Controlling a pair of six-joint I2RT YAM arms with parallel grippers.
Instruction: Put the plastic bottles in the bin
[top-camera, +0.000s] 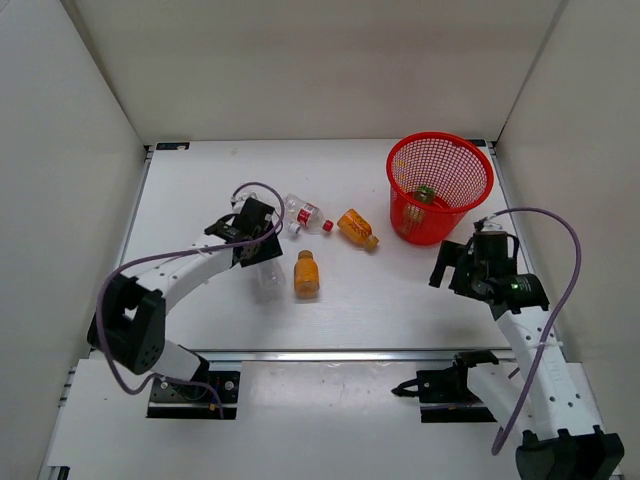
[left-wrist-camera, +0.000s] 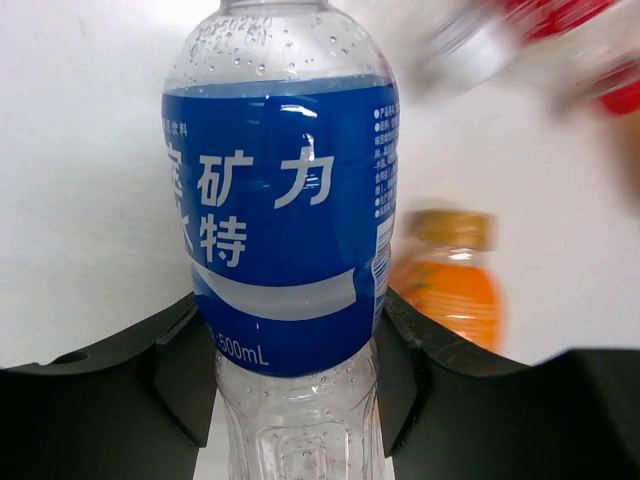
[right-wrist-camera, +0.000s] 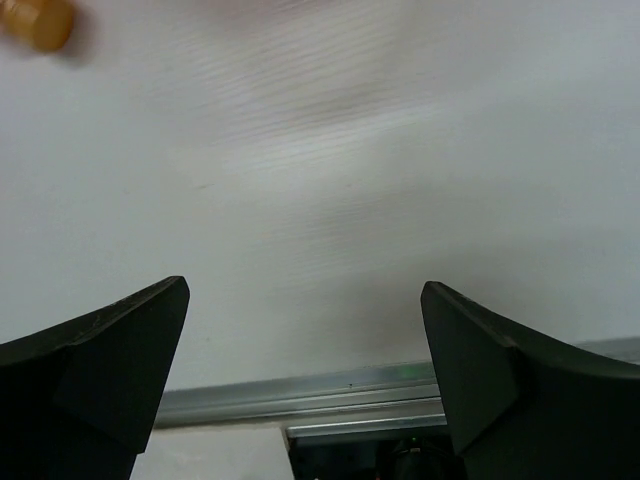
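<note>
Bin (top-camera: 450, 225), red mesh, is standing at the far right of the table (top-camera: 380, 300), with a green bottle (top-camera: 425, 195) lying inside. Beside it the right tool (right-wrist-camera: 305, 370) is hanging wide and empty. Left of the table's middle, the left tool (left-wrist-camera: 292, 385) is clamping the blue-labelled bottle (left-wrist-camera: 285, 220) across its label's lower edge. It is looking nearly empty, so probably light, thin-walled and slick, and this mid-body hold is suiting it. Lying loose nearby are the nearer orange bottle (top-camera: 306, 274), the farther orange bottle (top-camera: 357, 228) and the red-capped bottle (top-camera: 305, 213).
</note>
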